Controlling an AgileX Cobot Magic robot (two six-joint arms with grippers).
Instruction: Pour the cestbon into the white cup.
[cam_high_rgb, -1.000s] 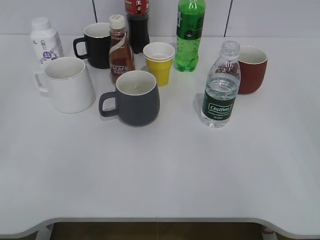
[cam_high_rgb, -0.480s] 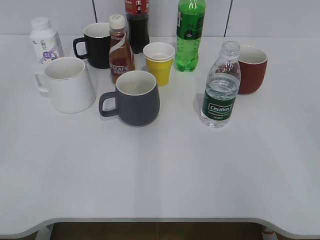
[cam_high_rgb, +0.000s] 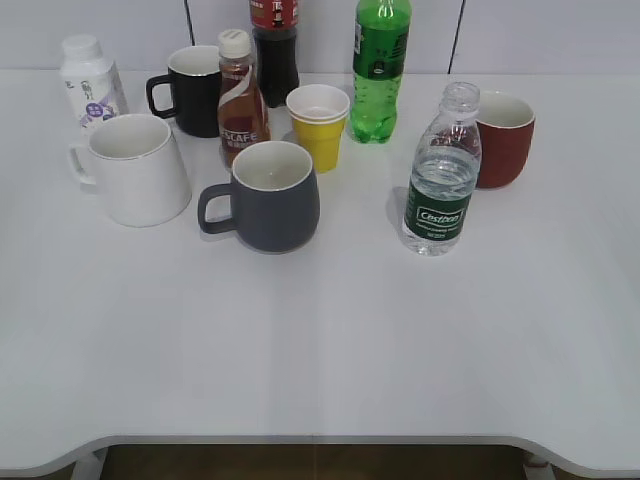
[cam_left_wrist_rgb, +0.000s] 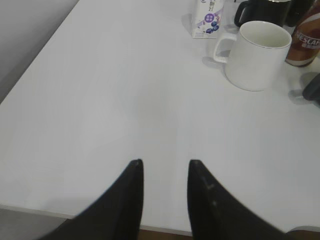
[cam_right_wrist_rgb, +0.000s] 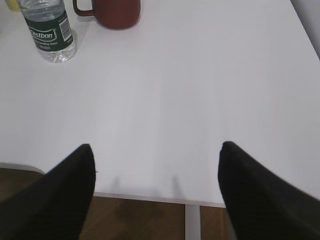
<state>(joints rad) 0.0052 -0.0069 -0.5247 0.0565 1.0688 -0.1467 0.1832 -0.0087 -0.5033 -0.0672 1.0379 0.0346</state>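
Observation:
The cestbon (cam_high_rgb: 441, 180), a clear ribbed bottle with a dark green label and no cap, stands upright at the right of the table; its lower part shows in the right wrist view (cam_right_wrist_rgb: 49, 30). The white cup (cam_high_rgb: 135, 168) stands upright at the left, also in the left wrist view (cam_left_wrist_rgb: 258, 54). My left gripper (cam_left_wrist_rgb: 165, 162) is open and empty over the table's front edge, far from the white cup. My right gripper (cam_right_wrist_rgb: 157, 147) is wide open and empty at the front edge, far from the bottle. Neither gripper shows in the exterior view.
A dark grey mug (cam_high_rgb: 270, 195) stands mid-table, a yellow paper cup (cam_high_rgb: 318, 125), a brown Nescafe bottle (cam_high_rgb: 241, 100), a black mug (cam_high_rgb: 190, 90) and a green soda bottle (cam_high_rgb: 378, 70) behind. A white purple-labelled bottle (cam_high_rgb: 90, 80) is back left, a red mug (cam_high_rgb: 503, 138) behind the cestbon.

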